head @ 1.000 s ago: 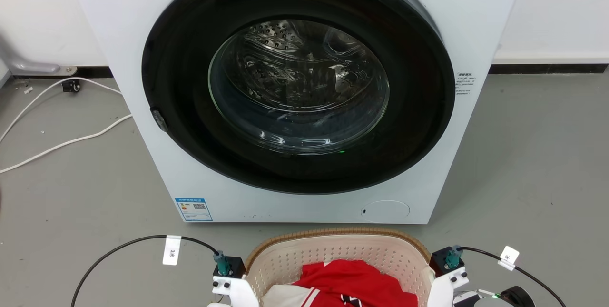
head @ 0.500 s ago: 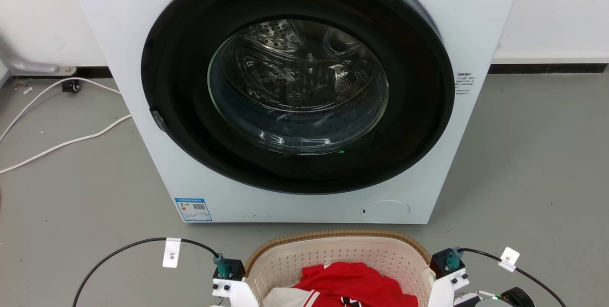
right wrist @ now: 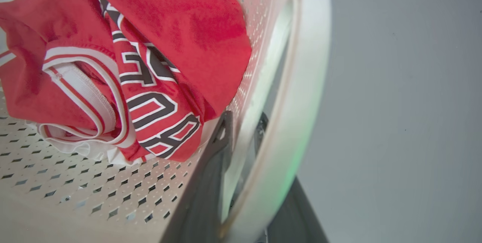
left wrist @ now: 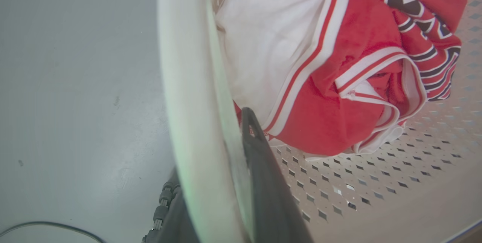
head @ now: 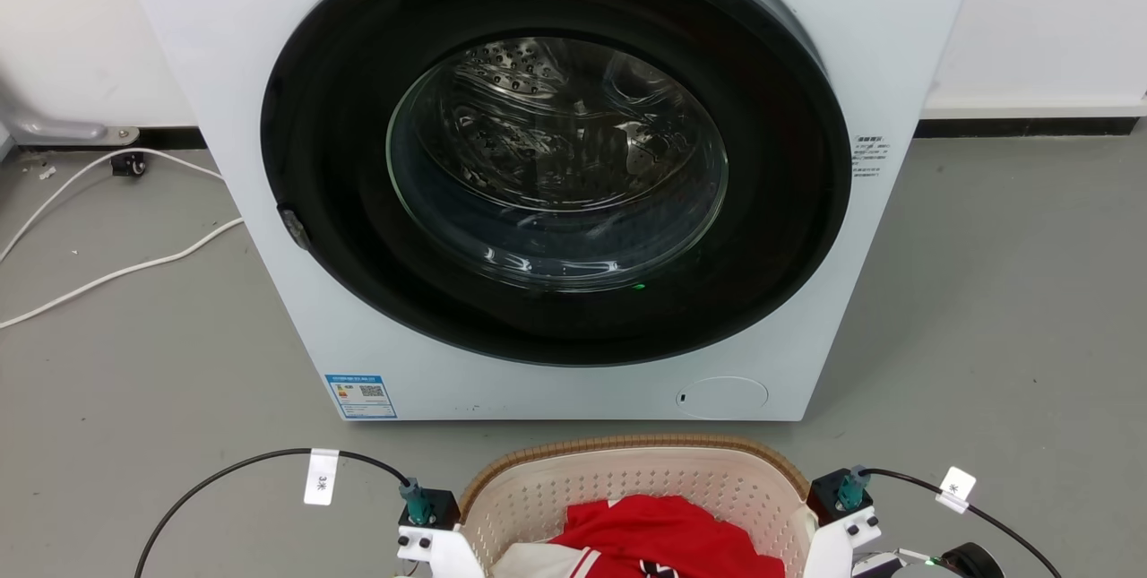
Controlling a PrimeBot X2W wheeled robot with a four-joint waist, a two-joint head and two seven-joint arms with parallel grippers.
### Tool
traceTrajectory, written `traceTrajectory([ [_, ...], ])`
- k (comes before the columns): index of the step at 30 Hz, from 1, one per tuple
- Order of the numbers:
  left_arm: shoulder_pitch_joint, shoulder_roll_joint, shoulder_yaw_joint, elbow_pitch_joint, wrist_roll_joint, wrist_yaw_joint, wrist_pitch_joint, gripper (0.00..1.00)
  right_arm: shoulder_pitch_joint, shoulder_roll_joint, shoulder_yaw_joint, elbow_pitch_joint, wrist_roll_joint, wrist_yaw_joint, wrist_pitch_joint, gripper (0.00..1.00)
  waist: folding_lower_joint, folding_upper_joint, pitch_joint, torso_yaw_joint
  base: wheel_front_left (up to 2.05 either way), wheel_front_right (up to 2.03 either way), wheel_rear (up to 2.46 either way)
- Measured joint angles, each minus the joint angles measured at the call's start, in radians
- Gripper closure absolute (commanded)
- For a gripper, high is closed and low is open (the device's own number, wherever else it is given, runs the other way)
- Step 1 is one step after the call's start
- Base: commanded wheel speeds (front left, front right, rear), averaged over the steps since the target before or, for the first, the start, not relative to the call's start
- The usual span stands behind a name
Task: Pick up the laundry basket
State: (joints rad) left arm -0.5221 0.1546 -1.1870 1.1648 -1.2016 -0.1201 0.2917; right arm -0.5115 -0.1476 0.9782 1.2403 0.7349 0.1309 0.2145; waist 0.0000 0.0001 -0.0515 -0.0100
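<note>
A cream perforated laundry basket [head: 627,448] holding red-and-white clothing [head: 663,533] lies close before the robot, just in front of a washing machine [head: 296,309]. Its long axis runs side to side between the arms. The left claw [left wrist: 211,152] pinches the left handle [left wrist: 184,84], one finger inside and one outside. The right claw [right wrist: 243,130] clamps the right handle [right wrist: 305,84] the same way. A level lift likely needs both arms rising together.

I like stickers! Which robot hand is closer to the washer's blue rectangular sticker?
Left. The left gripper holds the cream perforated laundry basket on the side toward the blue sticker; the right gripper holds the opposite side.
</note>
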Motion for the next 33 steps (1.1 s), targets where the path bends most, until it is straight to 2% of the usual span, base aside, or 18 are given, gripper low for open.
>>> traceTrajectory([
  [33, 0.000, 0.005, -0.053, -0.001, -0.054, 0.000, -0.005, 1.00, -0.011, -0.007, 0.116, 0.012, 0.111, 0.000, -0.013, 1.00, 0.0000, 0.0000, -0.006, 0.001, 0.00, 0.00, 0.00],
])
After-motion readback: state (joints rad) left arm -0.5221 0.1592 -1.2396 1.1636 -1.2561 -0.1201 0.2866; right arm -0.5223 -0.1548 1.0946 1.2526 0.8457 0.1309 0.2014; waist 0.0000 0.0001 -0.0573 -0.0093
